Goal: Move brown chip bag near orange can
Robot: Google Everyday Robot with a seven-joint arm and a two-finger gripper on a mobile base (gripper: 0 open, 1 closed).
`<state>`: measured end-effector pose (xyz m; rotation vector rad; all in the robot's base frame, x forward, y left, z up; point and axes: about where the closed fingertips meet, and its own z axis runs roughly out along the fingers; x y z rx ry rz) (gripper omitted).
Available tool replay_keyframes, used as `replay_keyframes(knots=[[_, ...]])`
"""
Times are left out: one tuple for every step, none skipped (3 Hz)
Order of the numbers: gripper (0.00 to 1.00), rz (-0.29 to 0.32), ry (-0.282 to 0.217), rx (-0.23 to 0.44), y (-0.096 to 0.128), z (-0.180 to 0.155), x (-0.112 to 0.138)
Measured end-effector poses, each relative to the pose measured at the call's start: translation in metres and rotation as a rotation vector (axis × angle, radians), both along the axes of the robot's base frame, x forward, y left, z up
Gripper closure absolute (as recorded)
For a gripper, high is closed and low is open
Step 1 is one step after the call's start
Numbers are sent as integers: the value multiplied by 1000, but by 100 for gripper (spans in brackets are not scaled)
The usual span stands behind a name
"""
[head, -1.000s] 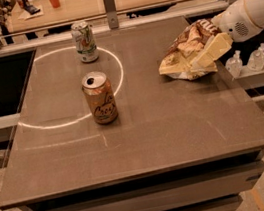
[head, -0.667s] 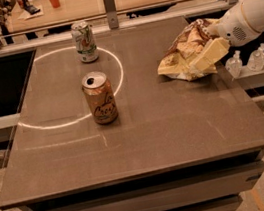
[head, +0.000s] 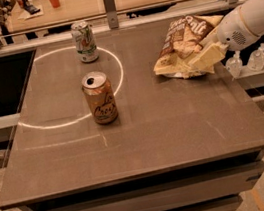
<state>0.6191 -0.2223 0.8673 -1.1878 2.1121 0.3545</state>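
The brown chip bag (head: 180, 44) lies crumpled at the right side of the table (head: 176, 125), its dark top raised and its pale lower part toward the edge. My gripper (head: 208, 54) reaches in from the right on a white arm and is closing on the bag's right side. The orange can (head: 100, 99) stands upright left of centre, well apart from the bag, on the edge of a bright ring of light.
A white and green can (head: 84, 41) stands at the back left. Two small clear bottles (head: 234, 64) sit on a ledge off the table's right edge. A metal rail with posts (head: 109, 0) runs behind the table, with a cluttered desk beyond.
My arm has shifted slightly left and lower over the bag. The bag's dark top now stands more upright. The cans have not moved.
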Motion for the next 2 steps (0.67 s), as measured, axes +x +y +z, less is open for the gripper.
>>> replay_keyframes(knots=[[85, 44, -7, 47, 6, 6, -6], [100, 131, -15, 112, 26, 26, -21]])
